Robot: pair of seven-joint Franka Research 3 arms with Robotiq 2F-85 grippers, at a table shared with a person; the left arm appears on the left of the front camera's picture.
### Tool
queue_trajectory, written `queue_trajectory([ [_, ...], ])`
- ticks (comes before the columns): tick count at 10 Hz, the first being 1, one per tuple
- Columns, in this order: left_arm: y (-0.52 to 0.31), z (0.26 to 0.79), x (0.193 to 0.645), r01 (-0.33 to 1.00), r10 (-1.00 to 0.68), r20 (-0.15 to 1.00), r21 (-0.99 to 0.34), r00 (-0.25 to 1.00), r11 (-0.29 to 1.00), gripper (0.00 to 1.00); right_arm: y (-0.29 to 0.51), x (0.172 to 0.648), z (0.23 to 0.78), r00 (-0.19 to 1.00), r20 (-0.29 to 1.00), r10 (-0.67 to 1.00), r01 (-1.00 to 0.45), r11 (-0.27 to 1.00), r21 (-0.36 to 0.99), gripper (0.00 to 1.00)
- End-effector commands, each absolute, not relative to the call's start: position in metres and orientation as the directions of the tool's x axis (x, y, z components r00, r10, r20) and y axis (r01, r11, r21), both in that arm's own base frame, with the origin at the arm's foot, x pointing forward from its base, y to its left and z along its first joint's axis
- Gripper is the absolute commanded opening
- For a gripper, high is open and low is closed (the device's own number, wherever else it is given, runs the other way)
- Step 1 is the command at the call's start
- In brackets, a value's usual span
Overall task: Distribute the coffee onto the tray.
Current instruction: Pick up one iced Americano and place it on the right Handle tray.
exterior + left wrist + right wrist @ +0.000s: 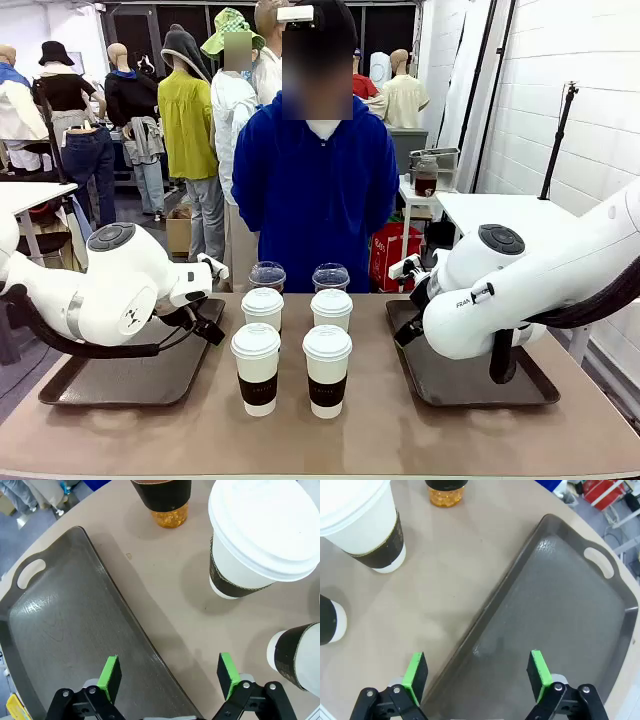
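Note:
The coffee stands in the table's middle in three rows of two. At the back are two clear dome-lidded cups (268, 274) (331, 276), and in front of them white paper cups with dark sleeves (263, 307) (331, 308) (256, 366) (327, 368). A dark tray (110, 385) lies at the left and another tray (490, 390) at the right, both bare. My left gripper (169, 677) hangs open over the left tray's inner rim (125, 615), with a paper cup (260, 535) beyond it. My right gripper (477, 674) is open over the right tray's inner rim (520, 575), apart from the nearest paper cup (360, 520).
A person in a blue top (315, 190) stands at the far edge behind the cups, hands out of sight. Both arms' bulky elbows (120, 285) (480, 300) lean over the trays. Bare tabletop (320, 445) runs along the front edge.

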State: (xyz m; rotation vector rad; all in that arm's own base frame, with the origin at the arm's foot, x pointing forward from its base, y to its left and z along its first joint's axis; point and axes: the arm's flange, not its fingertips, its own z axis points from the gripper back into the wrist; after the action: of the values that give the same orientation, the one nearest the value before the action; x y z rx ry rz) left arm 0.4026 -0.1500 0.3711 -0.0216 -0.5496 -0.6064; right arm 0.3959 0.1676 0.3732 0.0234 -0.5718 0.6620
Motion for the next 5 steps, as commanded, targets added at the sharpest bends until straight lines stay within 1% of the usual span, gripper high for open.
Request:
queue_trajectory([
  [1, -0.15, 0.3712, 0.4026, 0.547, -0.535, 0.497, 0.138, 0.683, 0.826, 1.0, 0.1676, 0.3959, 0.3732, 0.641, 0.509, 0.574, -0.587, 0.794, -0.157, 1.0],
  [5, -0.15, 0.3712, 0.4026, 0.547, -0.535, 0.497, 0.138, 0.683, 0.826, 1.0, 0.1676, 0.3959, 0.3732, 0.641, 0.509, 0.574, -0.587, 0.794, -0.157, 1.0],
])
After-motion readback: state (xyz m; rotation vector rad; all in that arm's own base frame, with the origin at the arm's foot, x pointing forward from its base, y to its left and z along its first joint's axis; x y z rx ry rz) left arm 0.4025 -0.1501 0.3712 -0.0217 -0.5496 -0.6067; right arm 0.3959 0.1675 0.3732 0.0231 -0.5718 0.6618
